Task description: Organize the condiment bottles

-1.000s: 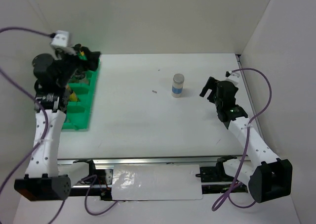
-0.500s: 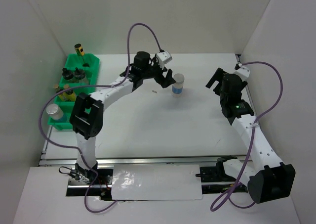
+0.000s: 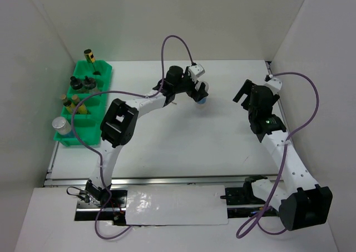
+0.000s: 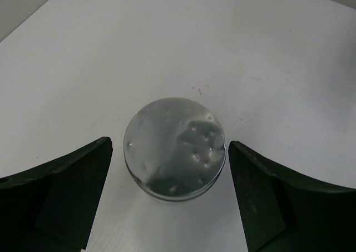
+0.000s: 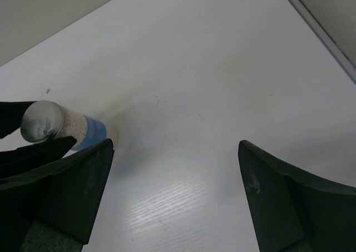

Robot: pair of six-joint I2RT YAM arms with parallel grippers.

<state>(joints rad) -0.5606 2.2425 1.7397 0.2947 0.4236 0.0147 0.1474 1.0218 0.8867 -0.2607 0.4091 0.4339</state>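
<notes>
- The silver-lidded jar (image 4: pixel 174 148) stands upright mid-table, well apart from the green tray (image 3: pixel 103 96).
- The left gripper (image 4: pixel 169 147) hangs over it, spread wide, flanking the lid without touching.
- The right gripper (image 5: pixel 175 146) is spread and empty.
- The jar is probably light, rigid and slick, so it is best pinched squarely on the body below the lid.

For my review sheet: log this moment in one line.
left gripper open, fingers either side of jar, no contact | right gripper open, empty | tray: other bottles

No legible text; jar (image 5: pixel 69 128) label blurred
</notes>
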